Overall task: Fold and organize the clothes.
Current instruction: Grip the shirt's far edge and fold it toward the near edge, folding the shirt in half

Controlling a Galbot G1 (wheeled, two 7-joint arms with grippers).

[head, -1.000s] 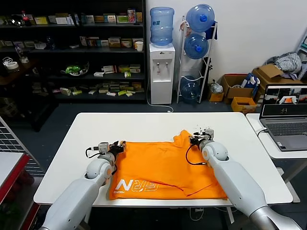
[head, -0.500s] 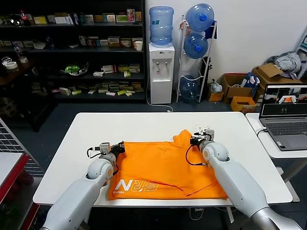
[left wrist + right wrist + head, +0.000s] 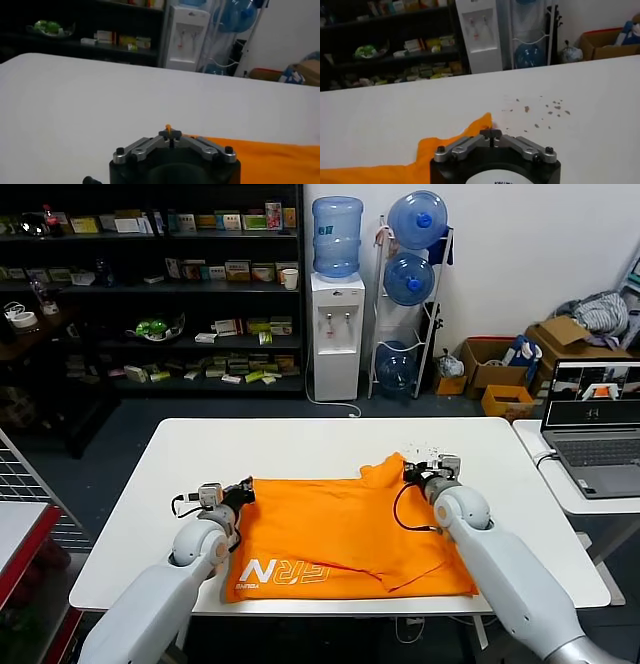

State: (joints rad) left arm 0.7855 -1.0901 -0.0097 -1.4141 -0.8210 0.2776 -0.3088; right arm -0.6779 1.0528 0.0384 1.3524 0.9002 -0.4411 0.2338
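The left gripper (image 3: 244, 492) is now closed on the far left corner of the bright orange short-sleeved T-shirt of soft fabric (image 3: 345, 529); in the left wrist view a small tip of orange cloth shows between its shut jaws. The right gripper (image 3: 412, 474) is closed too, pinching the far right part of the shirt, where the cloth rises in a small peak. One second ago both grippers were partly open at these same places, so the grasp has just been made. Since then the far edge of the shirt looks straighter and a little lifted, and both arms have shifted slightly outward.

The shirt lies flat on the white rectangular table (image 3: 300, 444), nearer to the front edge, with the white block lettering (image 3: 282, 571) at its front left corner. Some small dark crumbs (image 3: 540, 112) lie on the table beside the right gripper.

I judge that the fold can start: both far corners are held, ready to be carried toward the front edge.
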